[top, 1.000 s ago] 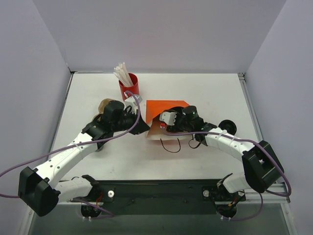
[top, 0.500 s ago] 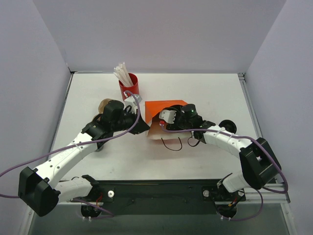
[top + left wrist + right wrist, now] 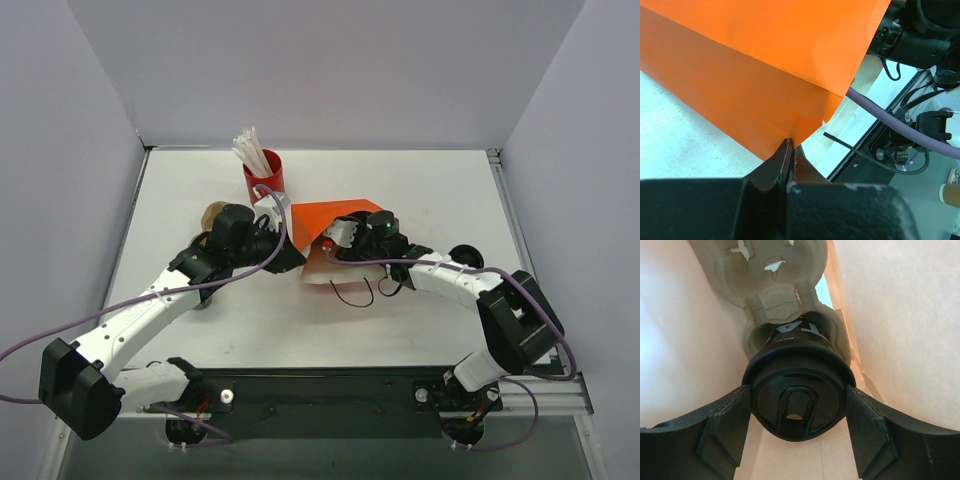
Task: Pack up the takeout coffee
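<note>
- Tan rounded object (image 3: pixel 212 214): left of the orange paper bag (image 3: pixel 345 214), mostly hidden behind the left arm; I cannot tell what it is.
- Red cup (image 3: pixel 266 181) of white sticks (image 3: pixel 246 145): upright, just beyond the bag's far left corner.
- Left gripper (image 3: pixel 790 149): at the bag's left near corner, its fingers pressed together with the orange paper edge nipped between the tips.
- The bag itself is tilted on the table, its pale inside showing on the near side and its black cord handles (image 3: pixel 350 296) hanging out above the table in front of it.
- Right gripper (image 3: pixel 797 407): reached inside the bag, one finger against each side of the black lid, pinching the lidded coffee cup (image 3: pixel 792 377).
- That cup is inside the bag, its dark body seated in a socket of a moulded pulp cup carrier (image 3: pixel 775 270), which also lies in the bag.
- Second coffee cup (image 3: pixel 466 258): outside, well to the right of the bag, on the table just beyond the right forearm.
</note>
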Controlling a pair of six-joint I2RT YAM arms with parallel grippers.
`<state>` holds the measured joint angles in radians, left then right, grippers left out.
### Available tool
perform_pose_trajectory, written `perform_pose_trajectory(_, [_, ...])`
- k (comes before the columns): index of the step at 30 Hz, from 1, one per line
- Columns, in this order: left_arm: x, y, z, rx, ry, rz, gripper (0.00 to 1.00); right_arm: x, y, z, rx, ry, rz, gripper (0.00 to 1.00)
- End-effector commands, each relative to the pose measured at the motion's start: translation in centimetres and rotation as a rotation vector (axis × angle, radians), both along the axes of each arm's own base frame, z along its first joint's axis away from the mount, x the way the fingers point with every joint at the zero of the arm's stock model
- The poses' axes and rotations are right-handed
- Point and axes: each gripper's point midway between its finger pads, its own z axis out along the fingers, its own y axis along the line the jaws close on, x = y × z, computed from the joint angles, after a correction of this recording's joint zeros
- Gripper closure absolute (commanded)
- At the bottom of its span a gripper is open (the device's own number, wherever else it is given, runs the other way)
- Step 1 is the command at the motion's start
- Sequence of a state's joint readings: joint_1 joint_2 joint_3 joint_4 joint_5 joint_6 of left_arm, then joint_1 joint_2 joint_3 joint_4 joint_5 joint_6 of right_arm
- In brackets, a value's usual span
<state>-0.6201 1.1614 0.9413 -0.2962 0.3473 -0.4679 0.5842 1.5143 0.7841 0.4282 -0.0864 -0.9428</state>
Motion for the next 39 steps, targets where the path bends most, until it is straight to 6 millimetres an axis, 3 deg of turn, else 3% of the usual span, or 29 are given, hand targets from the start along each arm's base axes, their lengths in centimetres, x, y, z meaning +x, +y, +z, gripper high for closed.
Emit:
perform_pose_trajectory(1, [-0.6,-0.6,2.1,-0.048,0.002,-0.036,1.00,0.5,-1.1,-1.8,0.016,0.070,-0.107,0.37])
perform_pose_trajectory(8, [-0.7,-0.7,2.1,-0.055,0.007,-0.038,1.00,1.6,-0.6,-2.1,0.041,0.074,-0.142,0.39])
perform_pose_trajectory(15, [-0.6,-0.7,2.6,-0.056,-0.004,-0.040,1.00,2.1,-0.4,-1.8,0.071,0.080,-0.173,0.29])
perform_pose_trajectory(22, [-0.6,-0.7,3.0,-0.058,-0.007,-0.036,1.00,2.0,-0.3,0.1,0.095,0.065,-0.171,0.17])
perform_pose_trajectory(24, [-0.5,-0.6,3.1,-0.054,-0.007,-0.030,1.00,2.1,-0.3,1.5,0.114,0.050,-0.180,0.16])
perform_pose_trajectory(28, [-0.5,-0.3,2.7,-0.018,0.050,0.000,1.00,1.2,-0.5,2.9,0.119,0.087,-0.190,0.16])
perform_pose_trajectory(29, [-0.3,-0.3,3.4,-0.017,0.053,0.006,1.00,1.0,-1.0,3.6,0.123,0.086,-0.224,0.16])
perform_pose_trajectory(32, [-0.8,0.1,2.6,0.026,0.119,0.015,1.00,-0.1,-1.6,4.3,0.102,0.122,-0.249,0.17])
perform_pose_trajectory(39, [-0.7,0.1,2.9,0.029,0.129,0.021,1.00,-1.9,-3.4,4.6,0.077,0.162,-0.312,0.18])
